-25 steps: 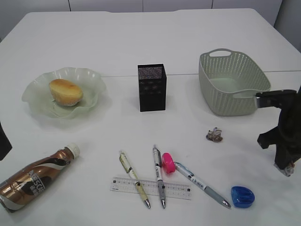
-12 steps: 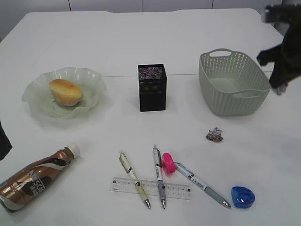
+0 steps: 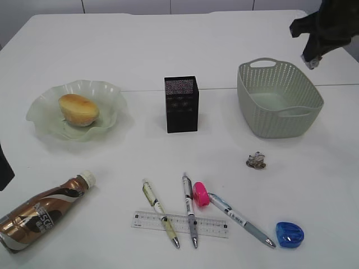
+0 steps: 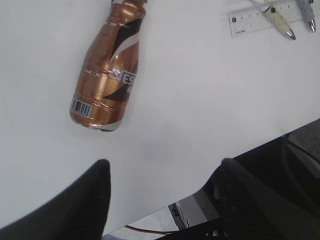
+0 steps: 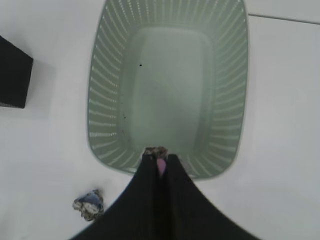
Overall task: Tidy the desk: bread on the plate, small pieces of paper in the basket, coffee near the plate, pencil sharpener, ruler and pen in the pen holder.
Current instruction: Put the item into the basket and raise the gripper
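Right hand: fingers together, clamped on a paper scrap, basket directly below. Left hand: fingers apart, coffee lying ahead on the worktop.

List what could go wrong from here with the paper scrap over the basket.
1. The right pincer pinches a paper scrap right above the basket's near rim; released there, it may land outside.
2. Only a little of the scrap shows between the fingertips, so it could cling to them.
3. A second crumpled scrap lies on the desk, easy to overlook.
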Controlling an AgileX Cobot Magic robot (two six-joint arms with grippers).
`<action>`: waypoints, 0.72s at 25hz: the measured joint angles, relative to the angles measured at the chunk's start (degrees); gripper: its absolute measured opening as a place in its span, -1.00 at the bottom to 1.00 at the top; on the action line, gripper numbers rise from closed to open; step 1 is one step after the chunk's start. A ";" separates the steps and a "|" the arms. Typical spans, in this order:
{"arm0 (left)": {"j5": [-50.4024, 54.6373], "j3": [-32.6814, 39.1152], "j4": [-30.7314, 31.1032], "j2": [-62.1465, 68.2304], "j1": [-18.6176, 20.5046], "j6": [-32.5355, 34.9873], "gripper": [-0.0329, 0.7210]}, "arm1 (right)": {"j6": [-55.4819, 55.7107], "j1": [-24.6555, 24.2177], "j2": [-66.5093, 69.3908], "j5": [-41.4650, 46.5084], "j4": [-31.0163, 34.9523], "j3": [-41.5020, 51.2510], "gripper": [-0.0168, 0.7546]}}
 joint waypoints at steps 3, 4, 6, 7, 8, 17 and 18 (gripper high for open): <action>0.00 0.00 0.00 0.00 0.00 0.00 0.38 | 0.00 0.00 4.13 -1.64 0.00 -1.98 -0.91; 0.00 0.00 0.00 0.00 0.00 0.00 0.38 | 0.00 0.00 5.31 -1.97 0.00 -2.57 -0.91; 0.00 0.00 0.00 0.00 0.00 0.00 0.38 | 0.02 0.00 7.16 -2.97 0.29 -3.98 -0.91; 0.00 0.00 0.00 0.00 0.00 0.00 0.38 | 0.02 0.00 8.06 -3.40 0.50 -4.57 -0.91; 0.00 0.00 0.00 0.00 0.00 0.00 0.38 | 0.02 0.00 8.92 -3.78 0.76 -5.06 -0.91; 0.00 0.00 -0.11 0.00 0.00 -1.23 0.33 | 0.02 0.00 13.89 -7.08 1.13 -6.20 -0.83; 0.00 0.00 -0.11 0.00 0.00 -1.23 0.33 | 0.02 0.00 14.12 -7.38 1.40 -6.20 -0.77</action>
